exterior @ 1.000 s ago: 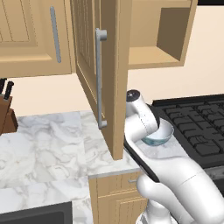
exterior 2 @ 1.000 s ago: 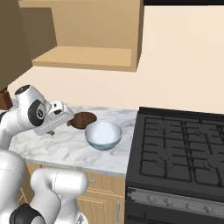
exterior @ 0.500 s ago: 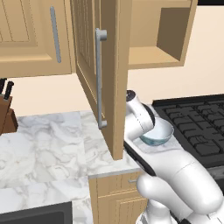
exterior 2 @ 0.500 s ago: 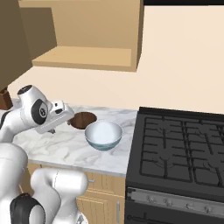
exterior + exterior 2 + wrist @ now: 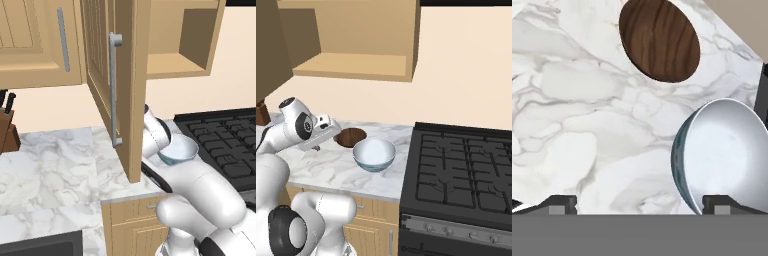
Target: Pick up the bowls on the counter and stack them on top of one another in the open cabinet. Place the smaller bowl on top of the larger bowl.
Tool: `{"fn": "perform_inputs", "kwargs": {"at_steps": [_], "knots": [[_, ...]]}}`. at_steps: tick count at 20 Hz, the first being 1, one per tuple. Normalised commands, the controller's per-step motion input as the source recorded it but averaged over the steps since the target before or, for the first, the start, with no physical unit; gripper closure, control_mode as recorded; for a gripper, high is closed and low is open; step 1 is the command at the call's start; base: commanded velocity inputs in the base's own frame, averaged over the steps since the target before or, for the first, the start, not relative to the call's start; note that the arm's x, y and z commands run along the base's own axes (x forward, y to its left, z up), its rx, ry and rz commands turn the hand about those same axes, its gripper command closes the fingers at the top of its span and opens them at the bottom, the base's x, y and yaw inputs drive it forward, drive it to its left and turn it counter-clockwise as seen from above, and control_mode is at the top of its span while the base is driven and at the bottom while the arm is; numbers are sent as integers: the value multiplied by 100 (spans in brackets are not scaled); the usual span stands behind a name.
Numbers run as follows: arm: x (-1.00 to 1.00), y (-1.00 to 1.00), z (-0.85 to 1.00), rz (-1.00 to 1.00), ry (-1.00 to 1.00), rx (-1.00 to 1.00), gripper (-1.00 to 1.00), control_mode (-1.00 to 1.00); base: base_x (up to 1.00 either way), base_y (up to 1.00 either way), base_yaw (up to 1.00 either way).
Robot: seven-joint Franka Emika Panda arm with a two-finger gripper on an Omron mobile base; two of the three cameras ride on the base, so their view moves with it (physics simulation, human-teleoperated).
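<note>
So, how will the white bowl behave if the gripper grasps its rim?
The white bowl looks rigid, so it probably will not bend. Its glossy, curved wall may slip between the fingers. Its base looks narrower than its rim, so a push at the rim might tip it.

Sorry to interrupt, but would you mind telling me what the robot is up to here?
The arm has its end effector open above the marble counter, near two bowls and holding nothing. The larger bowl, white with pale-blue outside, sits next to the stove; the smaller bowl, dark brown, sits just behind it. Neither has been lifted yet, and the open cabinet above has a bare shelf. In the hand view, the larger bowl is nearest the fingertips.
</note>
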Motion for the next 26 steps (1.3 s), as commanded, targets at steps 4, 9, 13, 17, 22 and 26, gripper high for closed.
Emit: {"fn": "perform_inputs", "kwargs": {"at_steps": [4, 9, 13, 17, 22, 26], "knots": [[27, 5, -5, -3, 0, 0, -100, -100, 0, 0, 0], [27, 4, -15, -2, 0, 0, -100, -100, 0, 0, 0], [26, 4, -17, -1, 0, 0, -100, -100, 0, 0, 0], [19, 8, -15, 0, 0, 0, -100, -100, 0, 0, 0], [16, 8, -16, 0, 0, 0, -100, -100, 0, 0, 0], [17, 9, -17, 0, 0, 0, -100, -100, 0, 0, 0]]}}
